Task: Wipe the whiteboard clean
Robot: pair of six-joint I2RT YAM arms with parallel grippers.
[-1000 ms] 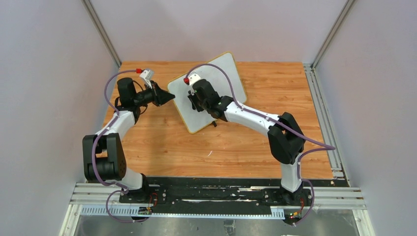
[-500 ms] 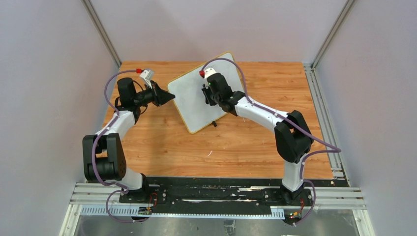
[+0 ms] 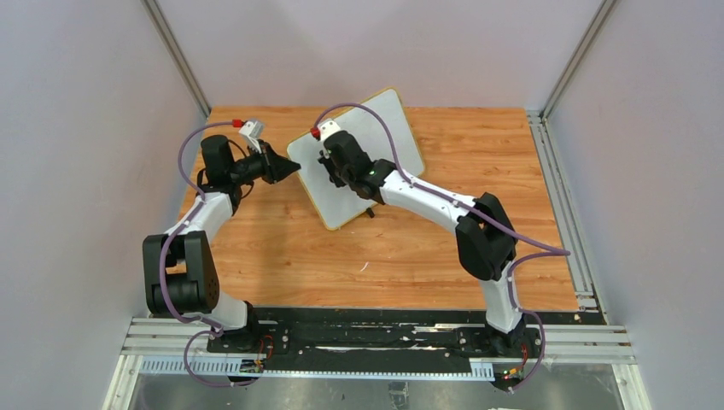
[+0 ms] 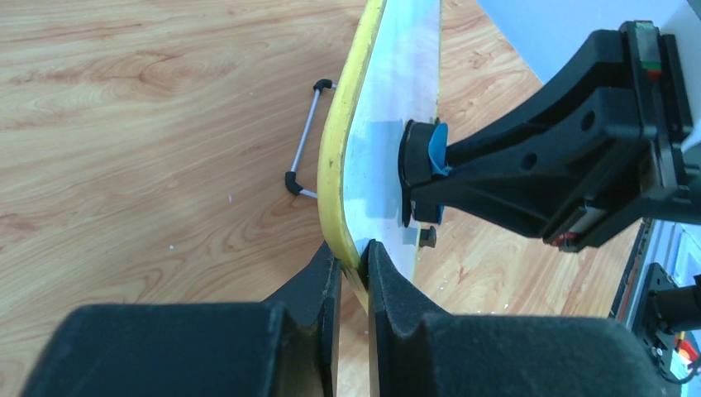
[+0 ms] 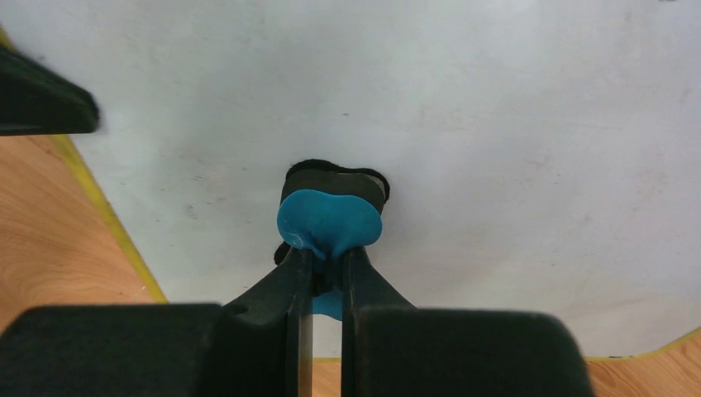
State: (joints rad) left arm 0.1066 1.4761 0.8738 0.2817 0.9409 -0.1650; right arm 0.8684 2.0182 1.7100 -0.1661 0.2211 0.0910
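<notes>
**A:** Where's the whiteboard sitting?

**B:** On the far half of the tabletop, about twelve o'clock from its middle, turned askew and tilted up. The left end effector is clamped tight on the yellow frame at the board's nine o'clock corner, steadying it

**A:** And the other one?

**B:** The right end effector is pinched closed on a blue-backed eraser. Its black pad lies flat against the white surface, toward that same nine o'clock side

**A:** So which step is this?

**B:** Wiping, I'd say. The wrist view shows only faint grey smudges and no writing, so it may be nearly done

**A:** And next?

**B:** Probably a sweep toward three o'clock with the pad pressed evenly, and the left clamp holding firm so the board doesn't pivot or tip
</notes>
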